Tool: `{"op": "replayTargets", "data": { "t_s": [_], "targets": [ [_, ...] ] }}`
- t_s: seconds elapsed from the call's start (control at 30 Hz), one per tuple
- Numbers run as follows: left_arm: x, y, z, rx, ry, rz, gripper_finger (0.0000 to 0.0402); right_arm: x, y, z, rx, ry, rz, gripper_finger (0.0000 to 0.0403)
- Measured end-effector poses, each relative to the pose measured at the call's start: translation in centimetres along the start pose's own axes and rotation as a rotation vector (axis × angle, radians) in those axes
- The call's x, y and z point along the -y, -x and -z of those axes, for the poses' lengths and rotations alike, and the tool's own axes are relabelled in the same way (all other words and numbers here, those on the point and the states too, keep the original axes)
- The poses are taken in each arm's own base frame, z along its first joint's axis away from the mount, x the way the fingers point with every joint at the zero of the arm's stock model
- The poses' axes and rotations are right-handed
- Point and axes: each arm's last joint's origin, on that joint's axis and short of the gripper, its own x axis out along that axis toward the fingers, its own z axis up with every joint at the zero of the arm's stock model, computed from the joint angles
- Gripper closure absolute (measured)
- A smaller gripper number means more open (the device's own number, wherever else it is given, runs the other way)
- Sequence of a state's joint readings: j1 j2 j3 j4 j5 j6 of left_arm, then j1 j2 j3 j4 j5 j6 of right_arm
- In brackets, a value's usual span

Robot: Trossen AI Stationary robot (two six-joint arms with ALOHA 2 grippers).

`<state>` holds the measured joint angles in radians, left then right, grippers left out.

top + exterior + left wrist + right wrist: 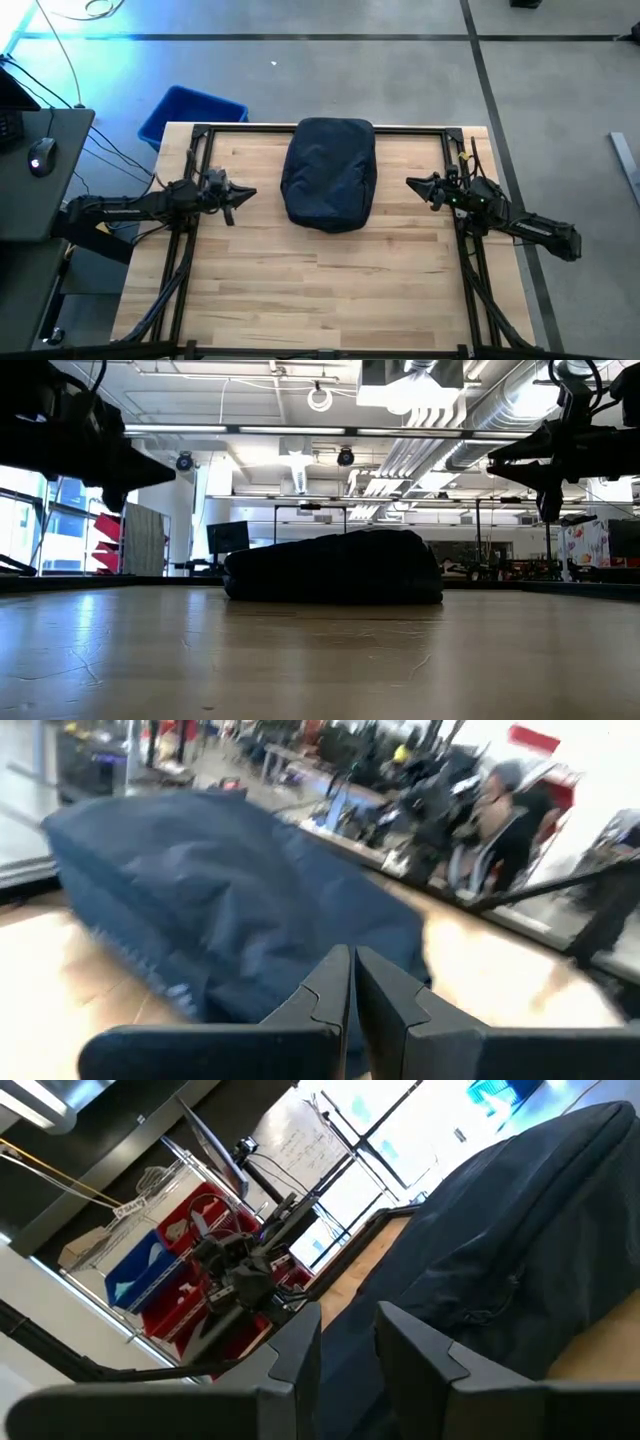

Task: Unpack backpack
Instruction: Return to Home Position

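The backpack [330,172] lies flat on the table [320,290], at the middle of its far edge. The left gripper [248,193] hangs near the backpack's left side, its fingers pressed together on nothing. The right gripper [412,183] hangs near the right side, its fingers slightly apart (also empty). A blue bin [190,112] sits beyond the far left corner.

The backpack [330,172] lies on the table [320,290] near its far edge, between the left gripper [248,193] and the right gripper [412,183], with a bin [190,112] on the floor beyond the far-left corner.
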<state>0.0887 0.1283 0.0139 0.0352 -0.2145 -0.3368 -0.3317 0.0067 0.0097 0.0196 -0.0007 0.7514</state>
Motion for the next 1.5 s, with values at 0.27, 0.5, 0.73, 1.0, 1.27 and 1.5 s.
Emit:
{"op": "replayTargets", "data": {
  "t_s": [0.27, 0.5, 0.73, 1.0, 1.27, 1.5],
  "targets": [
    [0.6, 0.9, -0.9, 0.099, -0.212, 0.167, 0.0401, 0.0, 0.0, 0.0, -0.001, 0.0, 0.0, 0.032],
    [1.4, 1.1, -0.2, 0.041, -0.321, 0.348, 0.0401, 0.0, 0.0, 0.0, 0.0, 0.0, 0.001, 0.032],
    [1.7, 1.2, -0.1, 0.046, -0.389, 0.358, 0.0401, 0.0, 0.0, 0.0, -0.001, 0.0, 0.001, 0.032],
    [1.7, 1.2, -0.1, 0.04, -0.358, 0.353, 0.0401, 0.0, 0.0, 0.0, -0.001, 0.0, 0.001, 0.032],
    [1.7, 1.2, -0.1, 0.04, -0.358, 0.353, 0.0401, 0.0, 0.0, 0.0, -0.001, 0.0, 0.001, 0.032],
    [1.7, 1.2, -0.1, 0.04, -0.358, 0.353, 0.0401, 0.0, 0.0, 0.0, -0.001, 0.0, 0.001, 0.032]
  ]
}}
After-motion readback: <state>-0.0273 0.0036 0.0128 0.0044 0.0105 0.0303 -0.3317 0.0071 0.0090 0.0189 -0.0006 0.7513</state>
